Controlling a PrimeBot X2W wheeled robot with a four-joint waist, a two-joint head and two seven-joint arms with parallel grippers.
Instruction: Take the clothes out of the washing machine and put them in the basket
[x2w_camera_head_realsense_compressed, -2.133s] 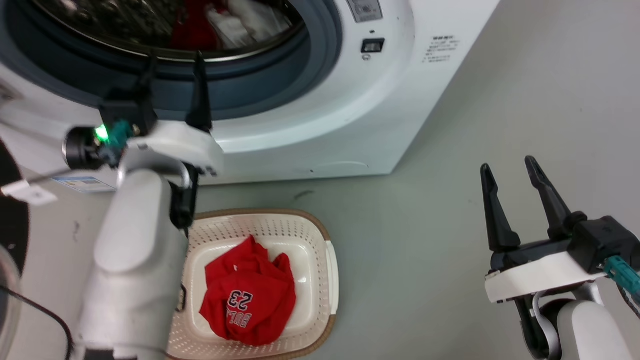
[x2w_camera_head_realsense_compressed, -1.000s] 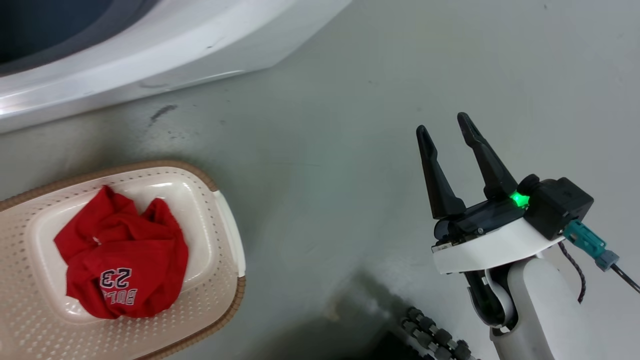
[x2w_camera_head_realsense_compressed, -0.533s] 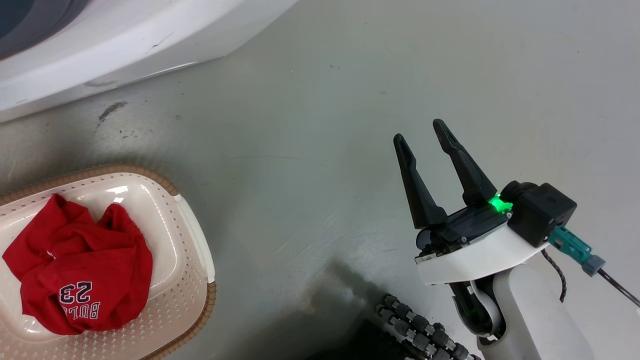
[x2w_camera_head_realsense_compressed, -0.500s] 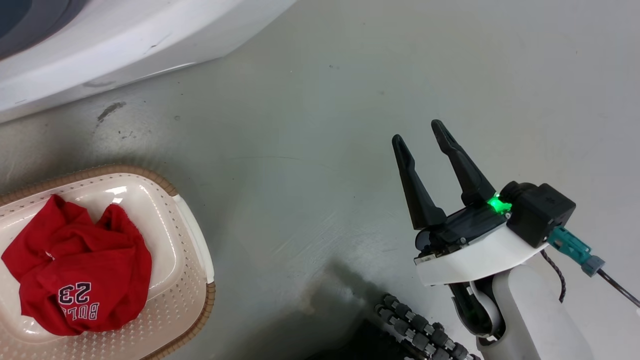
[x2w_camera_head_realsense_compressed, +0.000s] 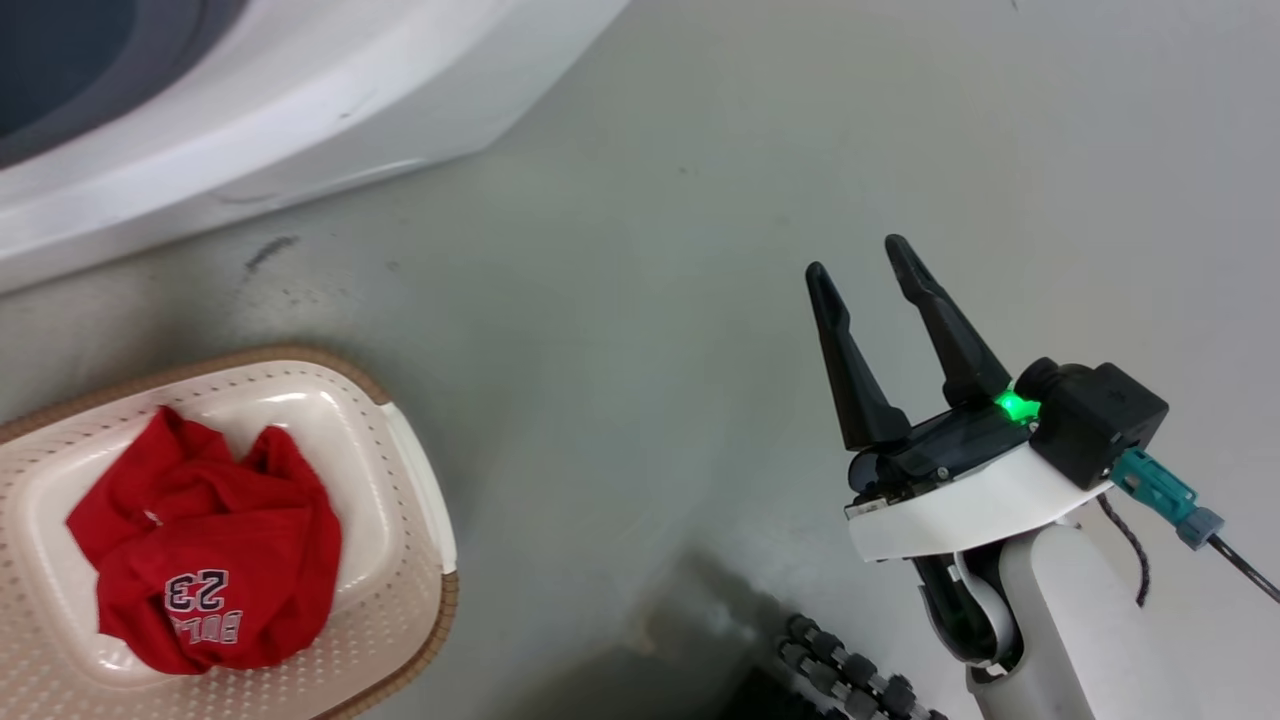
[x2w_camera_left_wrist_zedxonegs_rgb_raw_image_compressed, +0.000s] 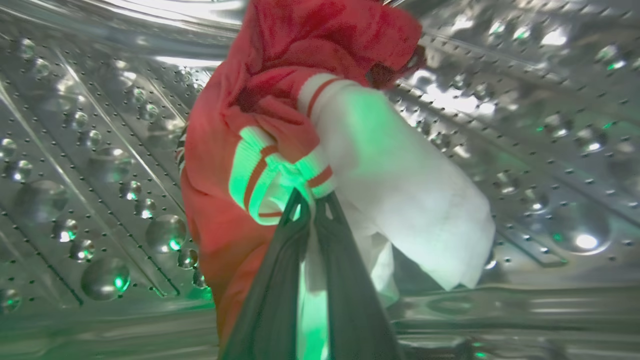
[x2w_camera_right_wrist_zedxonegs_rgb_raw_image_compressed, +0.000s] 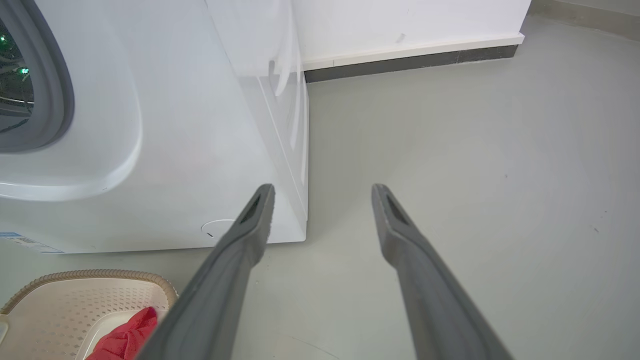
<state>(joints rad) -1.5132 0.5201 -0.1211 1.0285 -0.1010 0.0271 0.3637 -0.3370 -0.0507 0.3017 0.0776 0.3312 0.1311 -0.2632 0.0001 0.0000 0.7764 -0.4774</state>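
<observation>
Two hands, split jobs: left hand (x2w_camera_left_wrist_zedxonegs_rgb_raw_image_compressed: 311, 200) clamped on white soft garment w/ red-striped trim (x2w_camera_left_wrist_zedxonegs_rgb_raw_image_compressed: 400, 190) inside perforated steel drum (x2w_camera_left_wrist_zedxonegs_rgb_raw_image_compressed: 75, 175); right hand (x2w_camera_head_realsense_compressed: 856, 258) spread wide, empty, above grey floor (x2w_camera_head_realsense_compressed: 650, 300). Red jersey w/ white numerals (x2w_camera_head_realsense_compressed: 215, 560) lies mid low cream plastic basket (x2w_camera_head_realsense_compressed: 395, 620).

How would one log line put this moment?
left gripper: shut on white garment in drum | right gripper: open | basket: holds red jersey

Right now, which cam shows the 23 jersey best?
Head view: the whole red 23 jersey lies crumpled in the basket, numerals readable. Right wrist catches just a red corner; left wrist looks into the drum.
</observation>
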